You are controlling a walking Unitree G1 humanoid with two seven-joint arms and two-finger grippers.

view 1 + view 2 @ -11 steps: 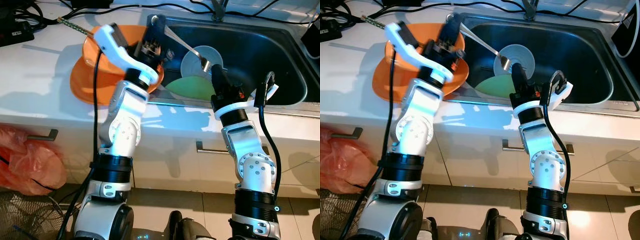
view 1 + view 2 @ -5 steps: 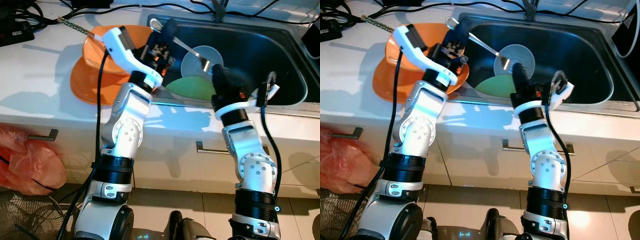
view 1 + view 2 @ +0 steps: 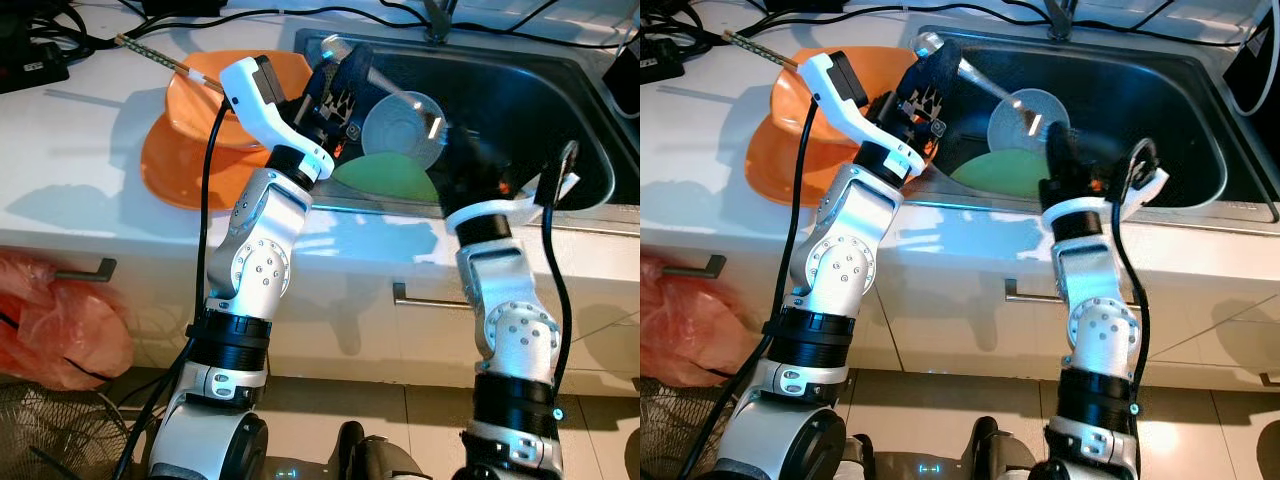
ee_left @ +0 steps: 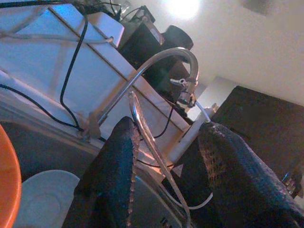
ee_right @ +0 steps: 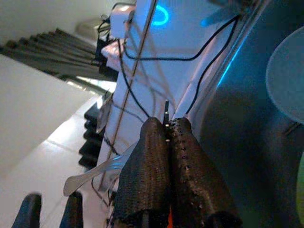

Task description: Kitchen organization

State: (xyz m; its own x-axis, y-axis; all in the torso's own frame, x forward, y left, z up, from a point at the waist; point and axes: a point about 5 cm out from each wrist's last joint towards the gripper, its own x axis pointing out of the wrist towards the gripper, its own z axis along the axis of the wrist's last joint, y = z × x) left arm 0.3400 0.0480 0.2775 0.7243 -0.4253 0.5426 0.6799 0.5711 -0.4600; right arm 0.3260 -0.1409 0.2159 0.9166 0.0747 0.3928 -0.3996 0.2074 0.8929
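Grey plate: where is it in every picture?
Left eye: grey plate in the sink, behind the green plate.
Right eye: same place.
Left wrist: pale disc beside the orange plate.
Right wrist: pale disc against the sink wall.
Shared landmark: the sink.

Orange plates (image 3: 190, 150), green plate (image 3: 385, 178), pale grey plate (image 3: 400, 120), steel sink (image 3: 520, 90).

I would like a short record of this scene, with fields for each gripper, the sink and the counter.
left gripper: open, fingers on either side of the metal utensil
right gripper: shut on the same metal utensil, above the sink
sink: green plate and pale plate inside
counter: orange plates, left of the sink
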